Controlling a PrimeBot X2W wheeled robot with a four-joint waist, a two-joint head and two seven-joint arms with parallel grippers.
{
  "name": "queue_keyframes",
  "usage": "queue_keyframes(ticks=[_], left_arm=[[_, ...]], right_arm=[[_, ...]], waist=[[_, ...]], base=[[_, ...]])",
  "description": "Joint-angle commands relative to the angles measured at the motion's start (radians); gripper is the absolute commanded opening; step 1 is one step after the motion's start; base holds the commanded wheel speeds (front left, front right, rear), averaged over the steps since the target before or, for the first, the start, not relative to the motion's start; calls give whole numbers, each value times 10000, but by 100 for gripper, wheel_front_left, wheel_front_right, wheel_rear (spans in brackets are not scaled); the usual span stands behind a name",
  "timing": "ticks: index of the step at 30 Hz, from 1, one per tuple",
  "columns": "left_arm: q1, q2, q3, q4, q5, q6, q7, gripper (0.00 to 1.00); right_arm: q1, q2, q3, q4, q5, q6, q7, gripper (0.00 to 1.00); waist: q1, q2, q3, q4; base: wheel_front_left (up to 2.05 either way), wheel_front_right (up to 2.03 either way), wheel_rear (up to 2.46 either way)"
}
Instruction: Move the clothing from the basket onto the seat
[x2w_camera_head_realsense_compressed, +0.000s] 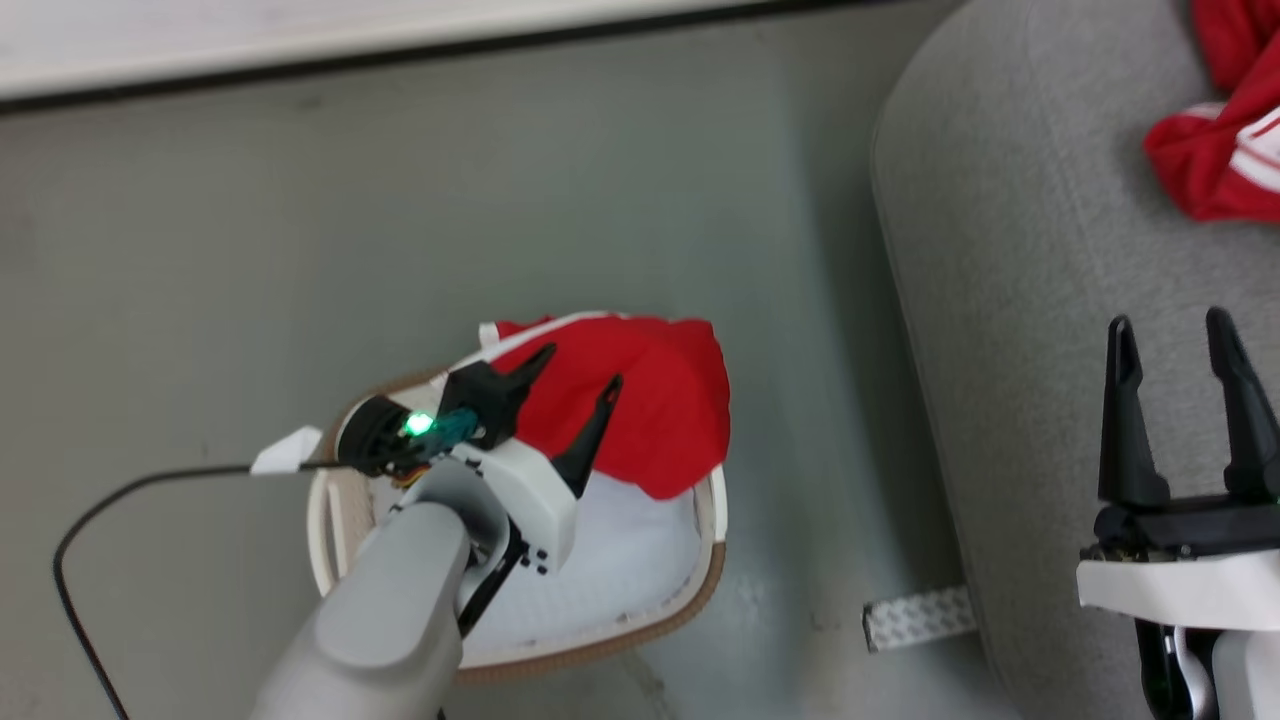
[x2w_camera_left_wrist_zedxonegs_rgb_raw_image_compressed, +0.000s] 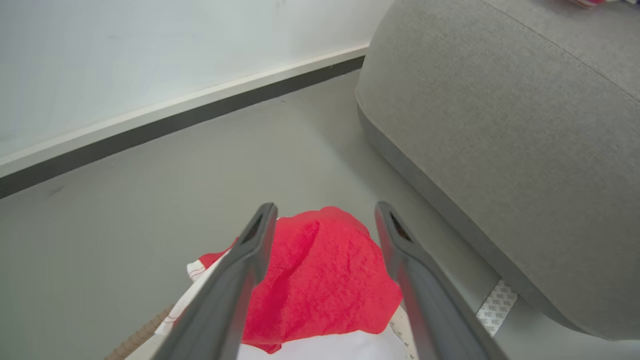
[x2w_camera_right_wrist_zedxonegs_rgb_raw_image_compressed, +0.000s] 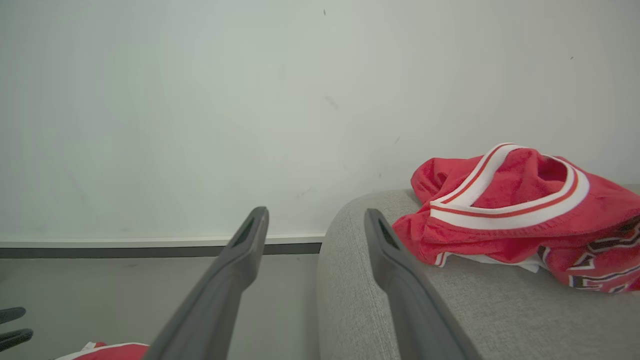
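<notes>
1. Clothing (x2w_camera_head_realsense_compressed: 640, 400) is lying in two places. One red garment is draping over the far rim of the basket (x2w_camera_head_realsense_compressed: 700, 590) on the floor (x2w_camera_head_realsense_compressed: 300, 250), spilling outward toward the seat (x2w_camera_head_realsense_compressed: 1000, 250). A second garment (x2w_camera_head_realsense_compressed: 1215, 150) is resting near the seat's far edge.
2. Left fingers (x2w_camera_head_realsense_compressed: 595, 430) are hanging spread above the basket's garment, pinching nothing. Right fingers (x2w_camera_head_realsense_compressed: 1125, 420) are standing spread and empty over the seat's near edge.
3. If the left fingers are closing on the top fold alone, the cloth is likely to slip out and land on the floor between basket and seat.
4. If they are going too deep, they are risking a catch on the pale pad (x2w_camera_head_realsense_compressed: 620, 560) or the rim. That would be lifting or tipping the light basket.
5. A dark cable (x2w_camera_head_realsense_compressed: 100, 510) is trailing past the basket's left rim and could be snagging there as the arm is swinging.
6. If the garment is carried low, its hem could be dragging on the seat's rounded side. Released too near that edge, it could be sliding off.
</notes>
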Motion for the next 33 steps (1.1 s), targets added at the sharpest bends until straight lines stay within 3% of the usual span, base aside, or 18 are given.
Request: queue_keyframes(ticks=[1,14,25,33], left_arm=[[-328,68,-167,313,9,22,57,100],[-2348,-138,-2379,2368,-917,23,164,100],[-2908,-253,-4293,3049,-1877,21,47,100],[-3062,-340,-5042,3432,-2160,22,-305,100]], right_arm=[[-263,-15,-11,-81,74,-25,9,100],[-1094,-15,0,-416,15,-25,8,100],[-1268,-15,-127,-508,-7,-26,10,100],[-1388,-15,-177,-547,65,-26,10,100]], waist=[[-4,-1,1060,-205],[-4,-1,2753,-187],[-4,-1,3293,-30],[-4,-1,3610,46]], base=[[0,0,0],[0,0,0],[0,0,0],[0,0,0]])
